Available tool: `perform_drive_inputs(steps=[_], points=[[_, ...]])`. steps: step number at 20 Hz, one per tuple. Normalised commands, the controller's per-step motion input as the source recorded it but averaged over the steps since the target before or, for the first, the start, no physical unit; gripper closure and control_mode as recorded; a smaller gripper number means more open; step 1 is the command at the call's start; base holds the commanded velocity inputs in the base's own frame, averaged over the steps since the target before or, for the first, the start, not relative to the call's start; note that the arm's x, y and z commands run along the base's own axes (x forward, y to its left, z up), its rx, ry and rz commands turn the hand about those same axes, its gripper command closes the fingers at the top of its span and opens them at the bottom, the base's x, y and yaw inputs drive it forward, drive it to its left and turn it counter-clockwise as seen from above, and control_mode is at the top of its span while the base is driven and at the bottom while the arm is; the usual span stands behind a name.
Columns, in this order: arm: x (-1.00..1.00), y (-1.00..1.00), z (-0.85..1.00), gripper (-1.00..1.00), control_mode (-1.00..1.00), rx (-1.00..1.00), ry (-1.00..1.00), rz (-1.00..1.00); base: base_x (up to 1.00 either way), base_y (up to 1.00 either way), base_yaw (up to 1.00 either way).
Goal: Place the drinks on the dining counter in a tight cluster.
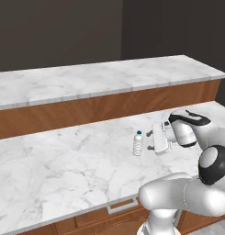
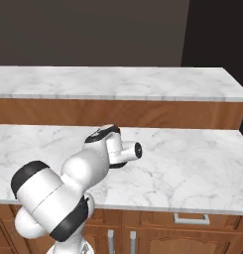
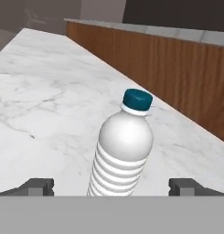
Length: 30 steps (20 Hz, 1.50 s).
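Both base views look down from behind the arm, sharing the raised dining counter (image 1: 109, 75). Hand view sits low, close on the clear bottle (image 3: 122, 151).

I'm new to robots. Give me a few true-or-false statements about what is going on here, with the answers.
1. The small clear bottle stands upright. True.
2. The gripper is clamped on the bottle. False: its fingers stand wide apart, the bottle ahead between them, untouched.
3. The bottle's cap is red. False: it is dark teal.
4. The bottle stands on the lower marble counter. True.
5. The raised counter behind has brown wood sides. True.
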Motion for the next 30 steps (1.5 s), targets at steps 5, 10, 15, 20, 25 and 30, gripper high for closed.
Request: perform_drive_inputs(steps=[5,10,15,20,25,30], points=[[0.23,-0.04,-0.35,-1.0,-1.0,0.02,0.05,0.0,0.0,0.0,0.0],[-0.05,-0.01,0.0,-1.0,-1.0,0.03,0.0,0.04,0.0,0.0,0.0],[-0.24,0.0,0.01,-1.0,-1.0,0.03,0.0,0.08,0.0,0.0,0.0],[-0.04,0.07,0.1,-1.0,-1.0,0.01,0.01,0.06,0.0,0.0,0.0],[0.14,0.15,0.13,-1.0,-1.0,0.0,0.01,0.0,0.0,0.0,0.0],[0.22,0.01,0.01,-1.0,-1.0,0.0,0.03,-0.03,0.0,0.0,0.0]])
